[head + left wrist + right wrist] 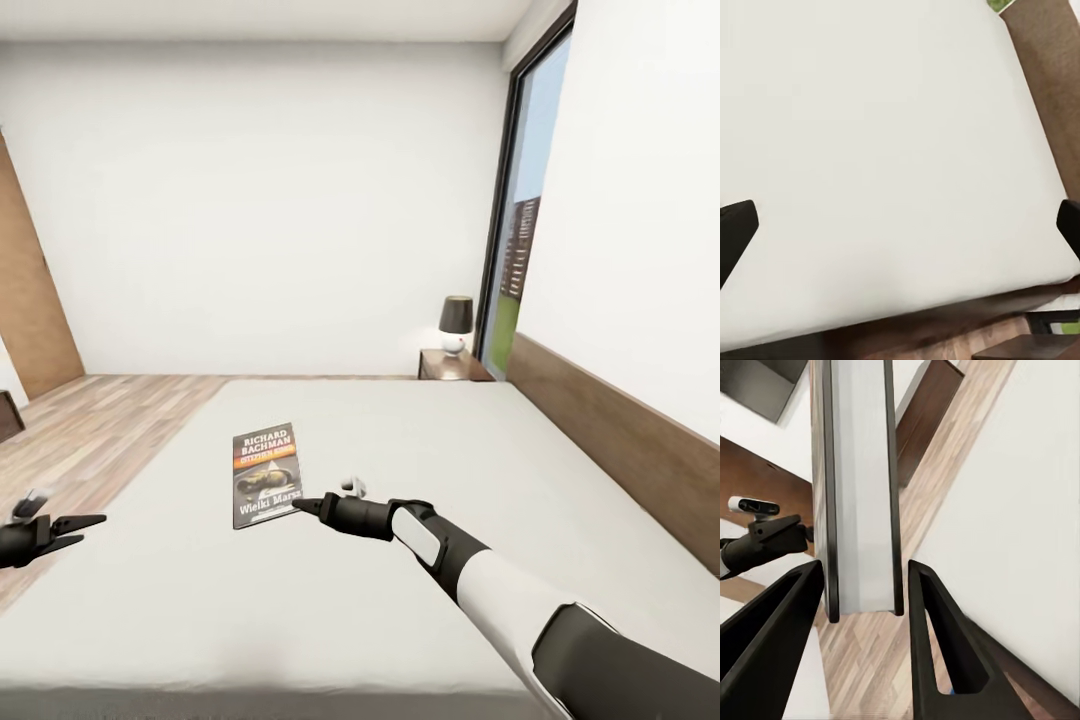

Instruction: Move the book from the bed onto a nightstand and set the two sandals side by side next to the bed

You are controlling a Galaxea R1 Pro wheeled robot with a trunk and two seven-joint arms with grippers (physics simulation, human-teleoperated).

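Book held up off bed; right claw closed on its edge. Left claw spread, off bed's side.

Matt grey mattress, glossy wood-plank floor

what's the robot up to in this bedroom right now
The robot leans over the large bed with its plain light-grey mattress. Its right gripper is at the near edge of the thin dark paperback with the orange band; the right wrist view shows the book's edge pinched between the black fingers. The left gripper hangs open over the mattress's left side, holding nothing. A low dark-brown nightstand with a small dark-shaded lamp stands by the far corner.
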